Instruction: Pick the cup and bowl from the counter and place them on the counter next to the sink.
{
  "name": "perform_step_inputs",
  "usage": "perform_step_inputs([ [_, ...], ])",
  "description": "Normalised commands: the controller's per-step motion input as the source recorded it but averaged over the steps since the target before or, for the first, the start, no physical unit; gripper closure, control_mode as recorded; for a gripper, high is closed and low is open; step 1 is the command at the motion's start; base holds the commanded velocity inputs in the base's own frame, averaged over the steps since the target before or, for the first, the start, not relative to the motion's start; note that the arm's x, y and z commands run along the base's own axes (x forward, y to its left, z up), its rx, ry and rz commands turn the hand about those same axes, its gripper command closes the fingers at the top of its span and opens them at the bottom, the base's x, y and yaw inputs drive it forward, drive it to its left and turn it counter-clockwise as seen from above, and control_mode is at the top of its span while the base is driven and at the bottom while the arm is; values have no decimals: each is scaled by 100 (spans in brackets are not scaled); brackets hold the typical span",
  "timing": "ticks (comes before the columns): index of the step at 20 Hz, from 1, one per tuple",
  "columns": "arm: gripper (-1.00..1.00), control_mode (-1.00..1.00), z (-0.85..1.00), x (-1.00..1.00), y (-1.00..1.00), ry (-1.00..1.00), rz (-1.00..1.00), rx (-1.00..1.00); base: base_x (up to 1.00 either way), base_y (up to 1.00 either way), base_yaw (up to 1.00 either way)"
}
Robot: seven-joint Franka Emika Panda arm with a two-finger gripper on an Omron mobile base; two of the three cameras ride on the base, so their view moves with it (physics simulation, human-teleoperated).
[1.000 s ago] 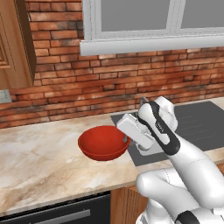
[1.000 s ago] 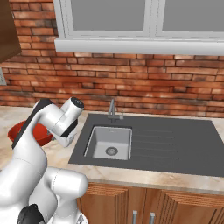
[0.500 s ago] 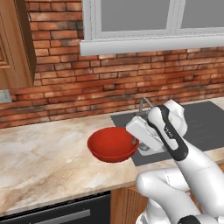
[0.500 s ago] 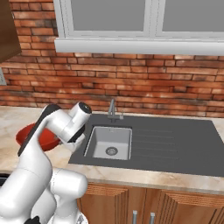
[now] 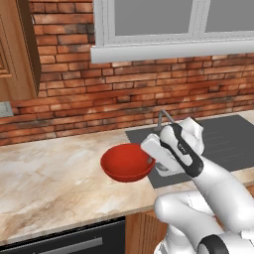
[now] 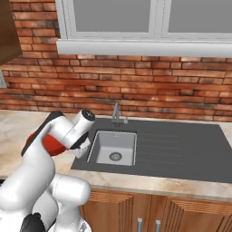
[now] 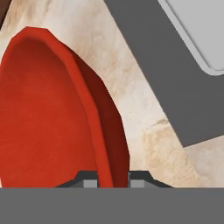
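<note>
Red bowl [image 7: 48, 118] rim pinched between end effector [image 7: 107, 180] fingertips

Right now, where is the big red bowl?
The bowl hangs over the counter, pinched at its rim by the gripper, just left of the sink.

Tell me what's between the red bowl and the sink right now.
A bare strip of beige counter, then the sink's dark grey surround; nothing stands there. The hand view shows it, past the red bowl held at its rim.
</note>
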Motion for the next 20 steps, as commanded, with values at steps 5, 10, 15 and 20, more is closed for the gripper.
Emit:
perform_step_inputs([
  [5, 100, -100, -13, 7, 0, 0, -4, -4, 0, 0, 0],
  [10, 100, -100, -25, 0, 0, 0, -2, -2, 0, 0, 0],
  [15, 100, -100, -31, 2, 10, 0, -1, 0, 0, 0, 0],
  [20, 100, -100, -22, 16, 22, 0, -2, 0, 0, 0, 0],
])
